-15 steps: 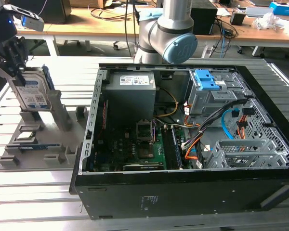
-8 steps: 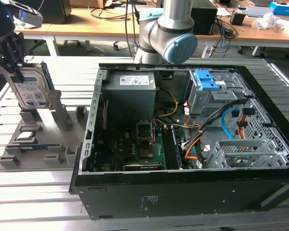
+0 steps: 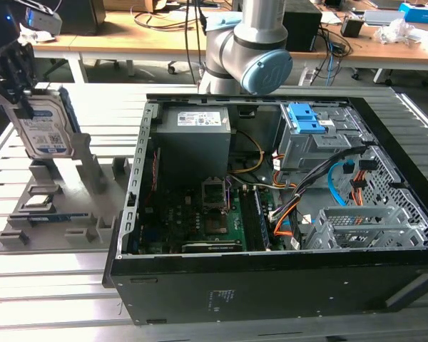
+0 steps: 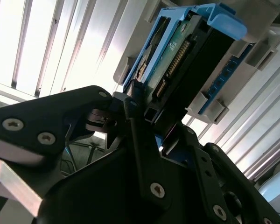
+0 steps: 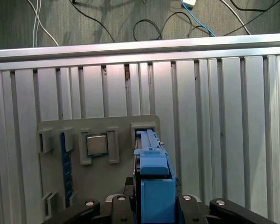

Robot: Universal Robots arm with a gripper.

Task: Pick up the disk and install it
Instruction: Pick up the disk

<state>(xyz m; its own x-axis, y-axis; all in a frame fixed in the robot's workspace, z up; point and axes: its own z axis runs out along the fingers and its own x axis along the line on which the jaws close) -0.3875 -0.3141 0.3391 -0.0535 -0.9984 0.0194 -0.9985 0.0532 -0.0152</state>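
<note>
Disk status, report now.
End effector shut on the disk. Disk upright over the grey holder tray, outside the open computer case. Its side wall stands between disk and drive cage.

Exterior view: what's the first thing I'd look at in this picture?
Probably the big open computer case, which takes up the middle and the exterior view's right, with its green motherboard and orange cables showing. Next, at the exterior view's far left, the black gripper pinches the disk upright over a grey parts holder.
</note>
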